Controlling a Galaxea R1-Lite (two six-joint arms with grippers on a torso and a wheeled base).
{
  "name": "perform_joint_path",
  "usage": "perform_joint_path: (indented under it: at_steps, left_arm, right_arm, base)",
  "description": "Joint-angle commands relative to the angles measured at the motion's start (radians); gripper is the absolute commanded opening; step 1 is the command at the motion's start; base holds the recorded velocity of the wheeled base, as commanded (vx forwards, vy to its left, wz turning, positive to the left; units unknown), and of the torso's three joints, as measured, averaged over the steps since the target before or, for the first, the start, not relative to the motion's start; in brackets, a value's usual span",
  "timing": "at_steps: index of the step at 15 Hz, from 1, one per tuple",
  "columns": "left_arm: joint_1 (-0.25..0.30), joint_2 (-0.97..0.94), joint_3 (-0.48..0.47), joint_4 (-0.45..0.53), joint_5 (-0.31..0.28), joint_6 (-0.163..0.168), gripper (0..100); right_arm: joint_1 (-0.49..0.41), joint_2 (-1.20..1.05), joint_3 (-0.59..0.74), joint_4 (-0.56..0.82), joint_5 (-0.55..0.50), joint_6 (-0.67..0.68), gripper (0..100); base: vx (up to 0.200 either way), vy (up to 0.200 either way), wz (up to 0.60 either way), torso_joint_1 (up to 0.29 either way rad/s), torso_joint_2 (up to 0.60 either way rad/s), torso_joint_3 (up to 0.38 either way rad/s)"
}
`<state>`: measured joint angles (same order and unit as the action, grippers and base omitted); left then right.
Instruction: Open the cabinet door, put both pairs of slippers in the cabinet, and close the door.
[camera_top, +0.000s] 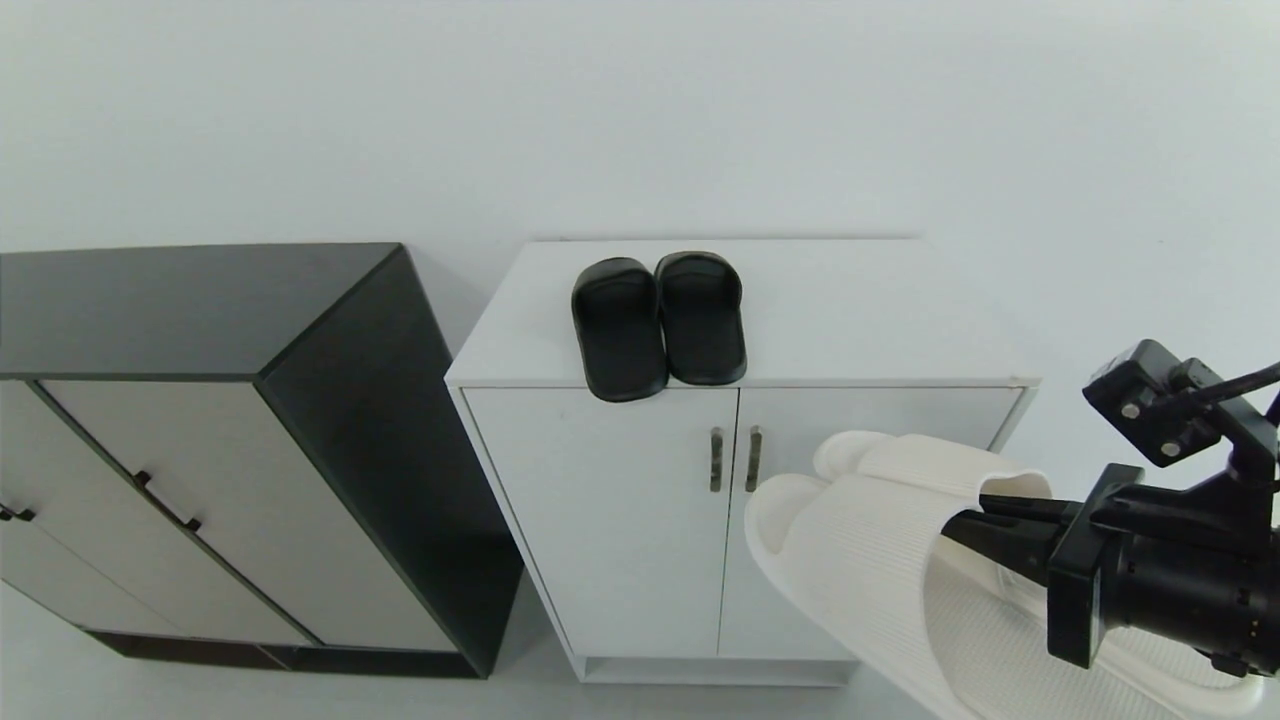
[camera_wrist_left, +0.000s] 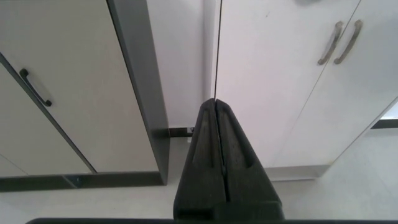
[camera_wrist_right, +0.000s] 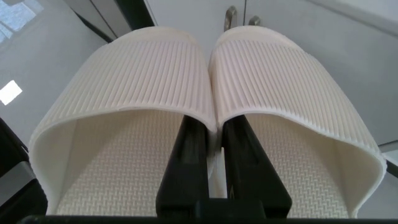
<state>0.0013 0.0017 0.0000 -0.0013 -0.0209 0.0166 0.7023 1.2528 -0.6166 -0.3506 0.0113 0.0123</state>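
The white cabinet (camera_top: 600, 520) stands with both doors closed, its two handles (camera_top: 735, 459) side by side at the middle. A pair of black slippers (camera_top: 657, 325) rests on its top, near the front edge. My right gripper (camera_top: 978, 520) is shut on the pair of white ribbed slippers (camera_top: 865, 545), held in the air in front of the right door. In the right wrist view its fingers (camera_wrist_right: 193, 155) reach inside the white slippers (camera_wrist_right: 149, 74) and pinch their two inner walls together. My left gripper (camera_wrist_left: 216, 130) is shut on nothing, low before the white cabinet's (camera_wrist_left: 280, 93) left edge.
A dark cabinet (camera_top: 380, 420) with light doors stands close to the white one's left side, with a narrow gap between them. The dark cabinet's door (camera_wrist_left: 62, 81) and handle (camera_wrist_left: 35, 87) appear in the left wrist view. A plain wall is behind.
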Motion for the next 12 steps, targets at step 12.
perform_joint_path:
  at_steps: [12]
  left_arm:
    - [0.0,0.0,0.0,0.0,-0.002,-0.004,100]
  right_arm:
    - [0.009,0.004,0.029,-0.001,0.001,-0.031,0]
  base:
    - [0.0,0.0,0.0,-0.204,0.52,0.314]
